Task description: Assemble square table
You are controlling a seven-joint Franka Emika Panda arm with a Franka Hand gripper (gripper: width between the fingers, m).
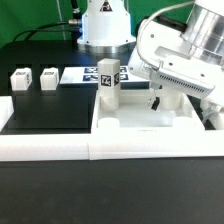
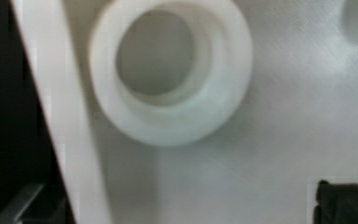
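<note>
The thick white slab (image 1: 135, 118) lies on the black bench (image 1: 50, 105), with a tagged leg (image 1: 110, 85) upright at its edge. The tag is black-and-white and unreadable. My end effector (image 1: 153, 100) hovers close above the slab; it is open.

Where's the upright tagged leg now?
Near the middle of the exterior view: the upright leg stands at the slab's end on the exterior view's left, by the marker board.
</note>
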